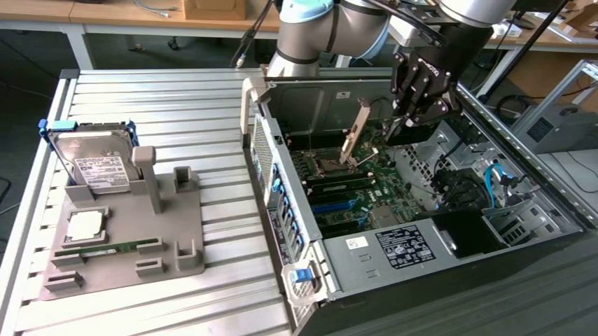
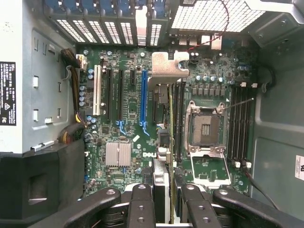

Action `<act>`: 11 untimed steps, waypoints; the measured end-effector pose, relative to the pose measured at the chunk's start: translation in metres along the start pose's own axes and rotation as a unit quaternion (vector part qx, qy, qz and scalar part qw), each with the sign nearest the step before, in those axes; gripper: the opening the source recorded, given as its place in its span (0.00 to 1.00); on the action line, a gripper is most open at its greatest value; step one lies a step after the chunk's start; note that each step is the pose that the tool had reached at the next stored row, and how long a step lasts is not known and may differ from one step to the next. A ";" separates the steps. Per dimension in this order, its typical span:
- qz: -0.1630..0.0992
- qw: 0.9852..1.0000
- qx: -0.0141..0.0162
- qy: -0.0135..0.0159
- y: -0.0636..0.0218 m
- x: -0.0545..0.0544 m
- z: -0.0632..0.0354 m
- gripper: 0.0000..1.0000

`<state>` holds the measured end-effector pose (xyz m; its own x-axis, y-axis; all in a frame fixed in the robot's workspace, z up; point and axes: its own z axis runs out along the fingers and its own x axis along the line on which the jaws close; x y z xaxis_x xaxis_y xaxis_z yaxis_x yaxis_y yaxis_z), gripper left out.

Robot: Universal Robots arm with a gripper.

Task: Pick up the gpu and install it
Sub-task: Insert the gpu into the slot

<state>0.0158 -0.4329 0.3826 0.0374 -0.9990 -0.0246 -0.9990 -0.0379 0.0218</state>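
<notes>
The gpu [image 1: 355, 136] hangs on edge inside the open computer case [image 1: 280, 210], above the motherboard [image 1: 355, 196], with its pale bracket strip toward the case's rear wall. My gripper [image 1: 404, 129] is shut on the card's other end. In the wrist view the gpu [image 2: 168, 66] appears edge-on, its bracket tab near the rear slot openings. The thin board runs back between the black fingers [image 2: 142, 202] of my gripper [image 2: 167, 192]. It hovers just beside the long blue slot [image 2: 143, 99], between that slot and the memory slots.
A grey fixture [image 1: 178, 231] on the slatted table at the exterior view's left holds a hard drive [image 1: 94, 164], a square chip [image 1: 84, 224] and a green memory stick [image 1: 112, 248]. Inside the case are the open processor socket [image 2: 205, 128], the power supply [image 1: 402, 245] and cables [image 1: 495, 182].
</notes>
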 end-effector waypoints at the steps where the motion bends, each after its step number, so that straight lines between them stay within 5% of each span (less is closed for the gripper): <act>1: 0.000 1.000 0.000 0.000 0.0001 0.000 0.0001 0.27; 11: 0.000 1.000 0.000 0.000 0.0007 0.002 0.0008 0.27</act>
<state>0.0151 -0.4352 0.3817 0.0373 -0.9990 -0.0246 -0.9990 -0.0379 0.0218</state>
